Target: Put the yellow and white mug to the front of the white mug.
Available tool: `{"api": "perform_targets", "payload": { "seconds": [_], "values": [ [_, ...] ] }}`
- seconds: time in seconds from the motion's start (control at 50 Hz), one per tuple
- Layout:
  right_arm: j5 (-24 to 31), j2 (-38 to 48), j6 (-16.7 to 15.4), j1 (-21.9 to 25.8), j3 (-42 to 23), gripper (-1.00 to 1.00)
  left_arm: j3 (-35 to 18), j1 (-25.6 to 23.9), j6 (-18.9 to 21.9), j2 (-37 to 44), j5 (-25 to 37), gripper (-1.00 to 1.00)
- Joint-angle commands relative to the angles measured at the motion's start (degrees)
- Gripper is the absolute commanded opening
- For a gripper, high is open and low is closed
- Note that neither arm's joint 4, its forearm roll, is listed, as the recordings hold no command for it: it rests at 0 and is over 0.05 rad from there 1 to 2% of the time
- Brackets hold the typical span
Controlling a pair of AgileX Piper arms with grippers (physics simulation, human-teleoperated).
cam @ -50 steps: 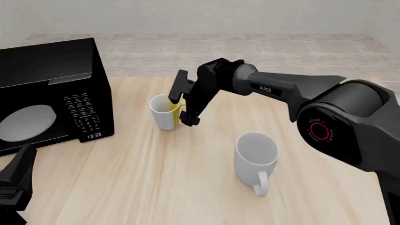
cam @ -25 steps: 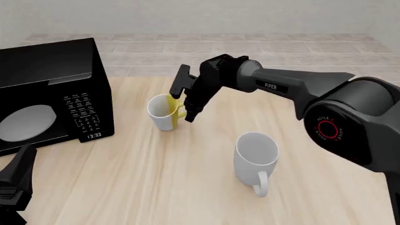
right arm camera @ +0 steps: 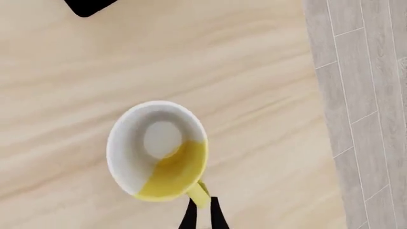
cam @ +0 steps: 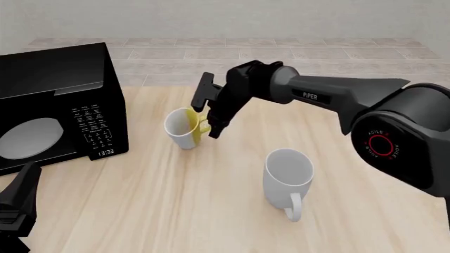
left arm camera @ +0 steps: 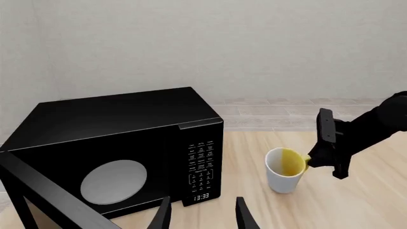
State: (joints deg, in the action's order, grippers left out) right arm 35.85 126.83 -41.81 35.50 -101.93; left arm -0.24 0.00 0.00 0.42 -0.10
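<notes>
Right pincer (cam: 204, 117) clamped on yellow and white mug (cam: 181, 128) handle for carrying; left pincer (left arm camera: 202, 214) apart, idle; white mug (cam: 288, 173) awaits.

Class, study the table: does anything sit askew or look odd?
Yes: the yellow and white mug is tilted, hanging by its handle from the right gripper. The white mug stands upright.
</notes>
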Motion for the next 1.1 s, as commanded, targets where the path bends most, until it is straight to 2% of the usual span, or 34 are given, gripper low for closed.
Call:
{"api": "perform_targets", "payload": {
  "seconds": [0.02, 0.56, 0.86, 1.1],
  "values": [
    [0.3, -1.7, -0.7, -0.2, 1.4, -1.00, 0.0, 0.0, 0.0, 0.0, 0.0, 1.00],
    [-0.2, -7.7, 0.9, -2.4, 3.6, -1.00, 0.0, 0.0, 0.0, 0.0, 0.0, 1.00],
    [-2.0, -11.9, 3.5, -3.6, 7.8, -1.00, 0.0, 0.0, 0.0, 0.0, 0.0, 1.00],
    [-3.9, -14.8, 4.3, -4.9, 11.5, -1.00, 0.0, 0.0, 0.0, 0.0, 0.0, 1.00]
  ]
}}
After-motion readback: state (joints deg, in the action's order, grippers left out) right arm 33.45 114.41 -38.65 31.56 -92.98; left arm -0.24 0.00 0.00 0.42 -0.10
